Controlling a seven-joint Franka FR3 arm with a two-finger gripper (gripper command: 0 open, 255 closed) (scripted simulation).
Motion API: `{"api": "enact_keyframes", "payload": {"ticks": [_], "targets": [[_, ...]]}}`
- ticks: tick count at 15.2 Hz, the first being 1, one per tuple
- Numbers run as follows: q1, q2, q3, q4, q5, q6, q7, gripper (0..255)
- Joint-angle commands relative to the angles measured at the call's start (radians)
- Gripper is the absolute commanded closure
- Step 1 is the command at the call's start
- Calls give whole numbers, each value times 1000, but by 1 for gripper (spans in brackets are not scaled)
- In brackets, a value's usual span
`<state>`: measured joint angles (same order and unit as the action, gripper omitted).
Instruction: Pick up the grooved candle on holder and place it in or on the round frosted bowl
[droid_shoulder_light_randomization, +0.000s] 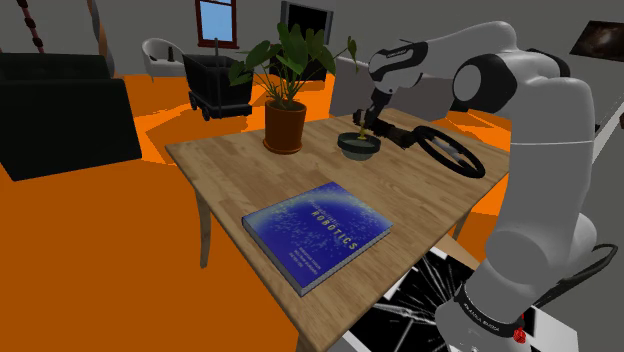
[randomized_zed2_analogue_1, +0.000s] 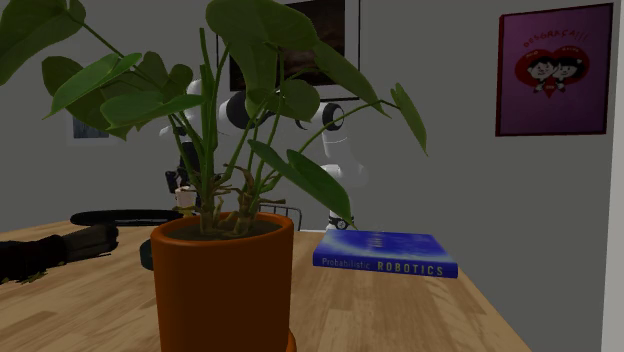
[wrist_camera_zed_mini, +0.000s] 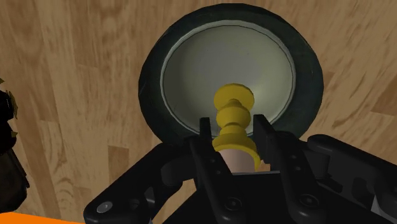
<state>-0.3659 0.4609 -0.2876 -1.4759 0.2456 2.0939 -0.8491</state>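
Observation:
My black gripper (wrist_camera_zed_mini: 234, 130) is shut on the candle on its holder (wrist_camera_zed_mini: 233, 109). The two fingers (wrist_camera_zed_mini: 206, 137) clasp the cream candle body, and the yellow turned holder points down from them. Straight below hangs the round bowl (wrist_camera_zed_mini: 153, 70), with a dark outer rim and a pale inside; the holder's foot is over the bowl's middle and seems still above its floor. In the shoulder view the gripper (droid_shoulder_light_randomization: 362, 118) hovers just over the bowl (droid_shoulder_light_randomization: 359, 147) at the table's far side, with the candle (droid_shoulder_light_randomization: 360, 131) between them. The second exterior view has the gripper (randomized_zed2_analogue_1: 183, 185) behind the plant's stems.
A potted plant (droid_shoulder_light_randomization: 285, 125) in an orange-brown pot stands just to the shoulder view's left of the bowl. A blue book (droid_shoulder_light_randomization: 320, 232) lies nearer the front of the wooden table (droid_shoulder_light_randomization: 220, 165). A black ring-shaped object (droid_shoulder_light_randomization: 450, 152) lies to the bowl's right.

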Motion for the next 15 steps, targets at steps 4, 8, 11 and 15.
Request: {"api": "enact_keyframes", "payload": {"ticks": [4, 8, 11, 15], "targets": [[0, 0, 0, -1, 0, 1, 0, 0], [0, 0, 0, -1, 0, 1, 0, 0], [0, -42, -9, 35, -15, -75, 9, 0], [0, -52, -10, 47, -19, -96, 12, 0]]}}
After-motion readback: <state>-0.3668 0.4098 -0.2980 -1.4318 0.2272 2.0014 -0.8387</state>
